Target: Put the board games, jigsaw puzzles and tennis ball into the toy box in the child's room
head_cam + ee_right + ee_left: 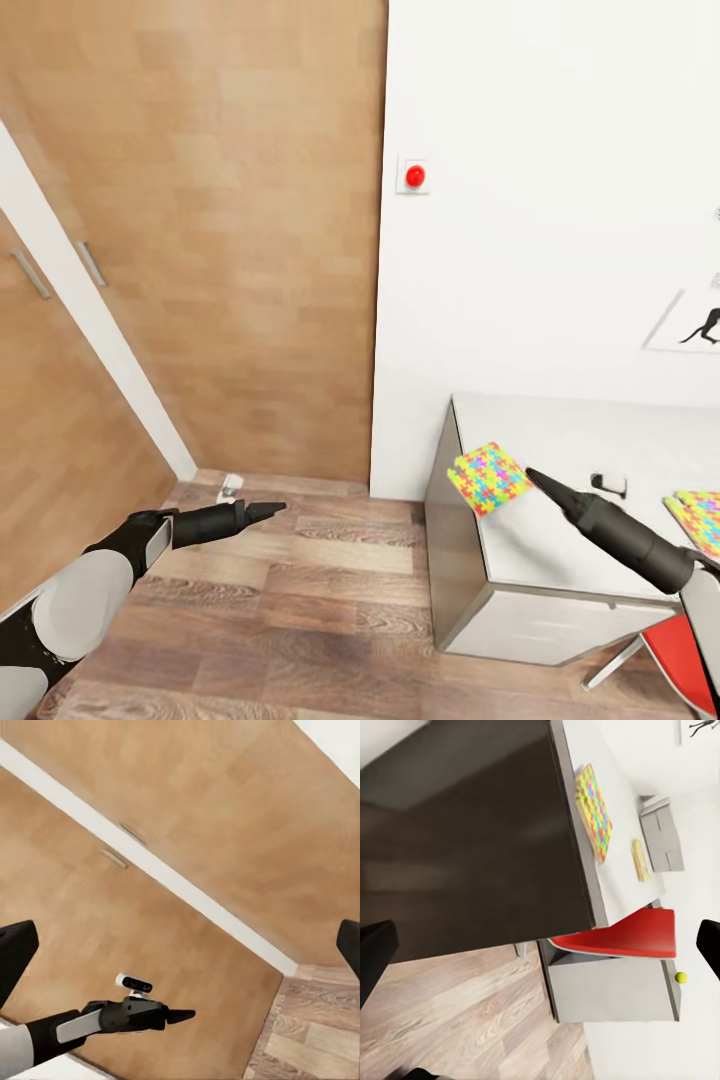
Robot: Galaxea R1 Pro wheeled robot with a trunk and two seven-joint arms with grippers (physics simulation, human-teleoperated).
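Observation:
A bright jigsaw puzzle (489,478) lies on the near left corner of the white table (560,545). A second colourful puzzle (700,518) sits at the picture's right edge. My right gripper (535,478) hovers over the table just beside the first puzzle, holding nothing. My left gripper (272,511) hangs over the wooden floor, left of the table, also holding nothing. In the left wrist view its fingers (375,956) stand wide apart, and beyond them are both puzzles (595,810), a grey toy box (662,832) and the yellow tennis ball (681,977). The right fingers (15,952) are wide apart too.
Wooden wardrobe doors (200,230) fill the left side, with a white wall (550,250) behind the table. A red chair (680,650) stands at the table's near right. A small dark-and-white camera sits on my right wrist. Wood floor (300,600) lies between me and the table.

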